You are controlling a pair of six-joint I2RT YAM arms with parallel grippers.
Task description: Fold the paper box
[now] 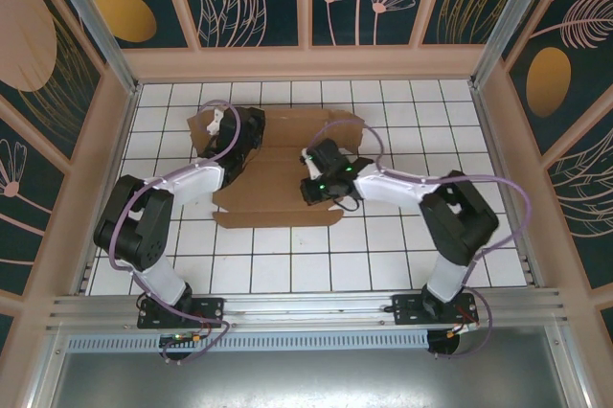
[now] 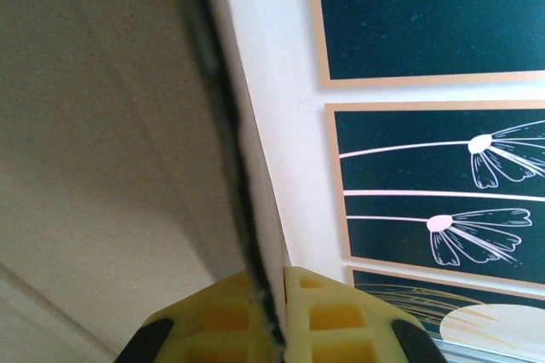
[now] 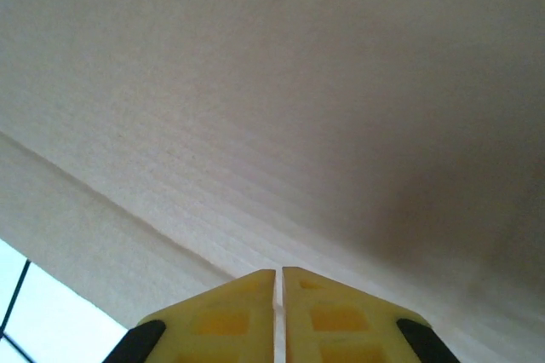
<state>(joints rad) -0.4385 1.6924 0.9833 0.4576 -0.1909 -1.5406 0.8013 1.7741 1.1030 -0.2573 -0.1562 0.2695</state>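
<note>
- The paper box (image 1: 278, 199) is a brown die-cut sheet lying mid-table (image 1: 383, 255). Its long axis runs left to right across the tiles, with flaps and notches along the far and near edges.
- The left gripper (image 2: 274, 322) is at the box's far-left corner, clenched on cardboard. A panel's thin dark edge runs down into the slit between the yellow fingertips (image 2: 223, 320). That panel looks lifted off the sheet: the wrist camera looks along it to the wall panels (image 2: 426, 22) beyond.
- The right gripper (image 3: 278, 316) is over the box's middle, a little right of centre. Its pads are nearly closed with nothing between them. Cardboard spreads just ahead of the tips, and a crease line (image 3: 111, 205) crosses it on a slant.
- Key relation: the box lies under and between both grippers. The left gripper has the left-end panel; the right one is nearer the central panel and the right end.
- Judged next move: the left arm swings its panel across the long axis while the right tips pin the base. For that, the right tips must sit on the base side of the crease.
- Hard to make out:
  - Whether the right tips touch the cardboard or hover just off it.
  - Which flap the left gripper holds, since from above the arm covers that corner.
  - The box's right-centre, which is partly under the right wrist.
  - Whether the slanted line is a fold or a panel edge.
</note>
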